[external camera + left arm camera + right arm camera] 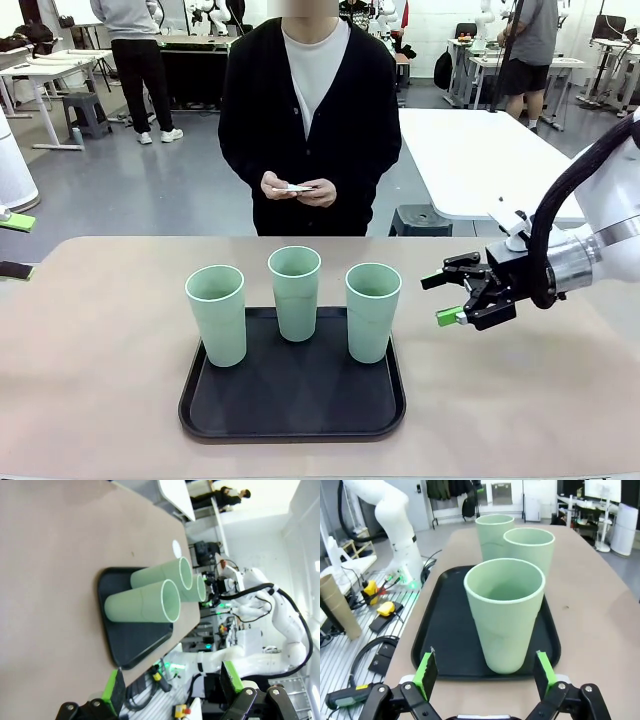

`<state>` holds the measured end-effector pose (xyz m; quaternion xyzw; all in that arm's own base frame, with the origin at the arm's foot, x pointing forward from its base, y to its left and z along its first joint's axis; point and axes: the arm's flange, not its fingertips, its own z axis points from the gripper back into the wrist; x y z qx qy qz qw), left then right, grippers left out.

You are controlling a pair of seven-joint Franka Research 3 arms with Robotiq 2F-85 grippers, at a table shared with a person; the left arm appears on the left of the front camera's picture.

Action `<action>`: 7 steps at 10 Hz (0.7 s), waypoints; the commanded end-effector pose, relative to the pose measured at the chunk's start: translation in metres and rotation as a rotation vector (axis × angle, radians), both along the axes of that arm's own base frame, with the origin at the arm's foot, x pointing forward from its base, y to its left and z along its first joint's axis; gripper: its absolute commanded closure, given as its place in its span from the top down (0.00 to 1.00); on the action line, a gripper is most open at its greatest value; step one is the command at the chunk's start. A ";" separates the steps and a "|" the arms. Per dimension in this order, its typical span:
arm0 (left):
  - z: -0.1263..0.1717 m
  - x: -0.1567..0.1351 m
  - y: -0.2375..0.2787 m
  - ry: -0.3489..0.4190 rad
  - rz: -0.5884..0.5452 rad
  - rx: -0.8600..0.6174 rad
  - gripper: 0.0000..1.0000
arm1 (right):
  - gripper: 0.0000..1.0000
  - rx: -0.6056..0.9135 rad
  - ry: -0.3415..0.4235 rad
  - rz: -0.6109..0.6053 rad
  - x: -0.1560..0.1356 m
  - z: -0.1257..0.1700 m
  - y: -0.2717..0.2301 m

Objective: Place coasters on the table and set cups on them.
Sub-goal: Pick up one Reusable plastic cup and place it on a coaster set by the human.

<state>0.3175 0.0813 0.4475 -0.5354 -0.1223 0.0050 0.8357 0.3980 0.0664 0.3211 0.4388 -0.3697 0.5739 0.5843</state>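
Left to right. The left gripper [171,685] waits at the table's [100,400] left end, fingers spread wide and holding nothing. In its wrist view it faces the 3 cups from well apart, probably held back so the middle is free for the person.

The left cup [217,315], middle cup [295,292] and right cup [372,312] stand upright and mouth up on a black tray [290,415]. They are apart from one another, with the middle cup set farther back. None is on the bare table yet, and none appears to hold anything.

Behind the middle cup, the person's hands [320,192] hold the coasters [292,187] at waist height, as a thin white stack clear of the table. No coaster is laid, so the task is judged to be at its start: the cups have nowhere to go until the coasters are down.

The right gripper [445,298] is turned sideways, just beside the right cup and not touching it. Its fingers are wide apart and empty, and in its wrist view they frame that cup. This looks like a ready pose for a side grasp.
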 end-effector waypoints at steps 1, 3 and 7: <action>0.000 -0.001 0.002 -0.007 0.002 -0.010 1.00 | 1.00 0.064 -0.021 -0.024 0.011 -0.013 0.010; 0.000 -0.001 0.002 -0.007 0.002 -0.010 1.00 | 1.00 0.067 -0.044 -0.021 0.007 -0.024 0.024; 0.000 -0.001 0.002 -0.007 0.002 -0.010 1.00 | 1.00 0.046 -0.049 0.008 0.003 -0.037 0.038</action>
